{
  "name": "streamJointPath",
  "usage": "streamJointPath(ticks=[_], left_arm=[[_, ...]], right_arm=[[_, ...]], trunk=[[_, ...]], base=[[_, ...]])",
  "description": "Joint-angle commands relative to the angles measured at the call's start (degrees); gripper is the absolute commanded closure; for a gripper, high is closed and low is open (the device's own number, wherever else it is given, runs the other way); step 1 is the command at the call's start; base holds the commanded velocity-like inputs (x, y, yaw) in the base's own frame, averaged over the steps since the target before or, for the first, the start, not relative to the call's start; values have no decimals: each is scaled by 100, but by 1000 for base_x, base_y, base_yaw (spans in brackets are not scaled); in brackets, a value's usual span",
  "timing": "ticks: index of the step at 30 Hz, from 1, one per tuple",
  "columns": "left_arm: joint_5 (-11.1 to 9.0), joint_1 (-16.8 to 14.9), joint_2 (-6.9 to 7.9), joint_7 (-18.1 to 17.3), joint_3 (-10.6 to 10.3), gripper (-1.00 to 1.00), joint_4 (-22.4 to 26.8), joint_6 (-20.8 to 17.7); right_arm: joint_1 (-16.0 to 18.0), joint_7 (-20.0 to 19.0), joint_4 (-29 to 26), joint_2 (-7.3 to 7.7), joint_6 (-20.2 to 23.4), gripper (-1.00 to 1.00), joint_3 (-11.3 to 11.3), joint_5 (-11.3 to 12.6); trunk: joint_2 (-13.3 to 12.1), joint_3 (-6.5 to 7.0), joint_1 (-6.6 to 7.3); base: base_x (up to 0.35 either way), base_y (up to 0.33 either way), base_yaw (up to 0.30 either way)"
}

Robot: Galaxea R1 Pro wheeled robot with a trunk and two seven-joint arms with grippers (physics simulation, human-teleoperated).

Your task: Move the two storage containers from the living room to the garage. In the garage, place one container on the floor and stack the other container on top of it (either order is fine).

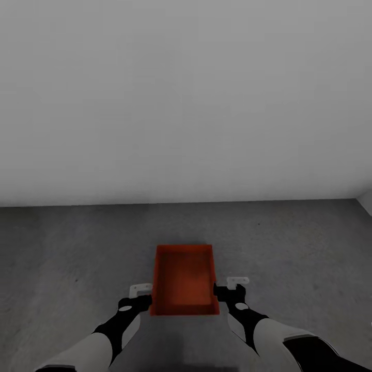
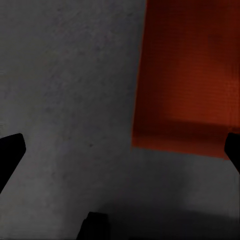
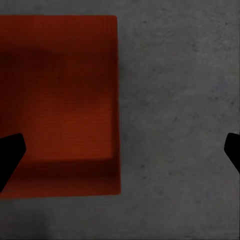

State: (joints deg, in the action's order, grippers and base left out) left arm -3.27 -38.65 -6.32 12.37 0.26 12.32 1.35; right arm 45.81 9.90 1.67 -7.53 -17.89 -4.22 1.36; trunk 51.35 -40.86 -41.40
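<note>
Both tools flank 1 storage container [image 1: 184,279] on the grey garage floor [image 1: 77,248]: the left tool [image 1: 138,294] sits just beside its left wall and the right tool [image 1: 230,289] just beside its right wall. Each tool's fingers stand wide apart in the wrist views, holding nothing. Whether either touches the box is hard to tell. It looks rigid, light and smooth-sided, so squeezing the 2 long walls from both sides should carry it best.
</note>
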Motion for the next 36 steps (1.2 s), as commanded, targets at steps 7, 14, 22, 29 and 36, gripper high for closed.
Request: streamJointPath(ticks=[7,14,22,29,36], left_arm=[[-31,-3,1,11,0,-100,-10,14],[-19,-3,5,10,0,-100,-18,20],[-12,-3,0,6,0,-100,-65,34],[-8,-3,0,10,-1,-100,-311,546],[-27,-3,-9,17,-1,-100,-366,666]], right_arm=[[7,30,18,-3,-25,-100,-43,14],[7,30,18,-3,-27,-100,-43,15],[7,30,18,-3,-26,-100,-43,14],[7,30,18,-3,-26,-100,-43,14],[7,30,18,-3,-27,-100,-43,14]], trunk=[[4,-4,2],[4,-4,2],[4,-4,2],[4,-4,2],[4,-4,2]], base=[[-292,137,0],[-105,49,0],[-7,3,0],[-71,0,0],[-306,0,0]])
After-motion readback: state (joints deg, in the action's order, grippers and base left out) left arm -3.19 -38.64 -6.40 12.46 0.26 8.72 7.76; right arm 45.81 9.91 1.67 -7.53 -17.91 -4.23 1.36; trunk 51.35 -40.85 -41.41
